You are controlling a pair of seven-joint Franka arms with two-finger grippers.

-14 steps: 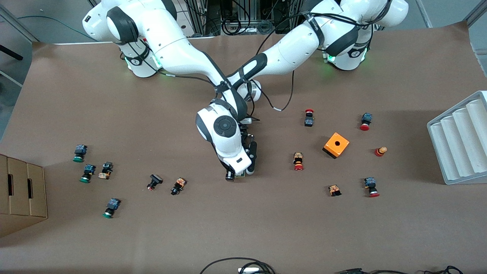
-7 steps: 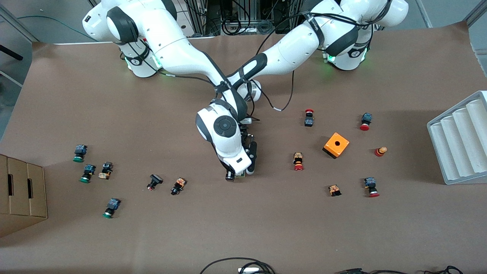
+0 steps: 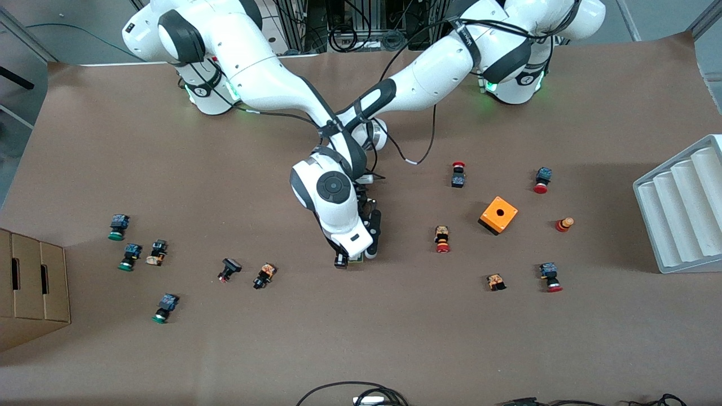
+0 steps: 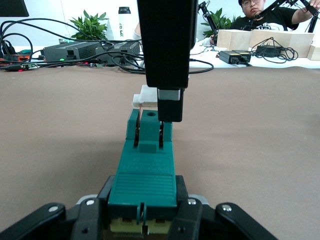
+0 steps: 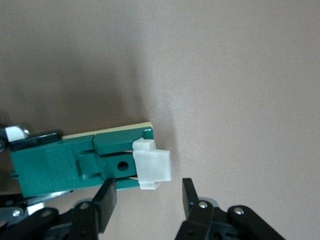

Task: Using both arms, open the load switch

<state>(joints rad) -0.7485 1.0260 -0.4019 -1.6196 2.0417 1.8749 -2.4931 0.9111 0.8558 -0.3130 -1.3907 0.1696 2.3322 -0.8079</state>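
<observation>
No lettering is readable on the load switch [image 4: 145,170], which lies on the tabletop [image 3: 361,327] near its middle, mostly hidden under both wrists in the front view. The left claw [image 4: 144,215] is clamped on its green body. The right claw [image 5: 145,197] stands part open over the white sliding piece [image 5: 152,165], one finger [image 4: 170,102] apparently just beside it.

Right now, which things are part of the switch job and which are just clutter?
In the job:
- load switch, on the table mid-way
- left gripper, shut on its end
- right gripper, open over its white slider

Lying about:
- orange box
- push buttons scattered toward both ends
- white tray
- cardboard box
</observation>
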